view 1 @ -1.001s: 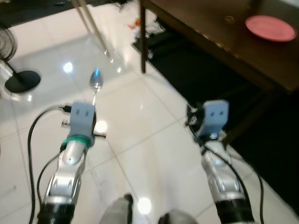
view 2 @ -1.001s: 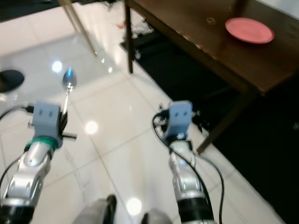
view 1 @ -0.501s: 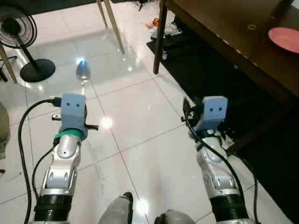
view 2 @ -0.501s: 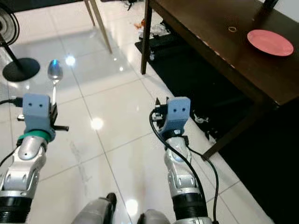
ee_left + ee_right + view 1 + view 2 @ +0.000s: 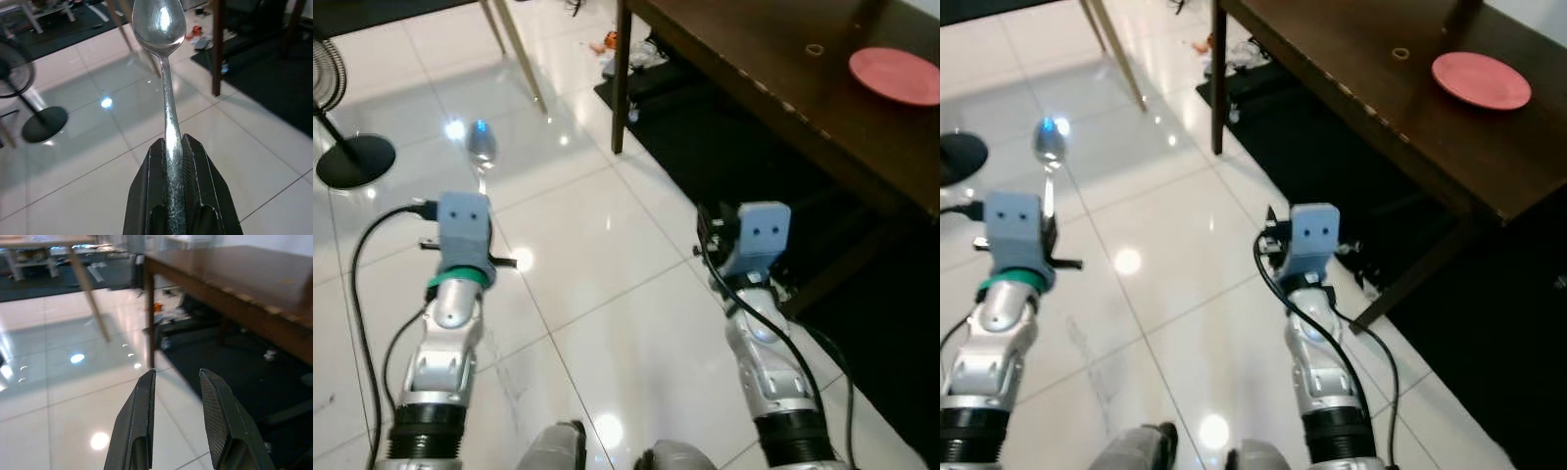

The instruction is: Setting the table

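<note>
My left gripper (image 5: pixel 173 147) is shut on the handle of a silver spoon (image 5: pixel 164 58), whose bowl (image 5: pixel 481 145) sticks out ahead over the white tiled floor. My right gripper (image 5: pixel 178 384) is open with nothing between its fingers, held low beside the near corner of a dark wooden table (image 5: pixel 1371 69). A pink plate (image 5: pixel 1481 80) lies on that table at the far right, with a small ring (image 5: pixel 1400 53) left of it. Both arms reach forward at about the same height, the left one (image 5: pixel 458 255) over open floor.
A table leg (image 5: pixel 619 83) stands ahead between the arms. Black mat and cables (image 5: pixel 705 147) lie under the table. A fan base (image 5: pixel 352 162) sits at the far left, and light wooden table legs (image 5: pixel 514 49) rise beyond the spoon.
The whole view has shifted, so the camera moved; the table and plate sit slightly differently in frame. The left gripper still holds the spoon and the right stays open.
</note>
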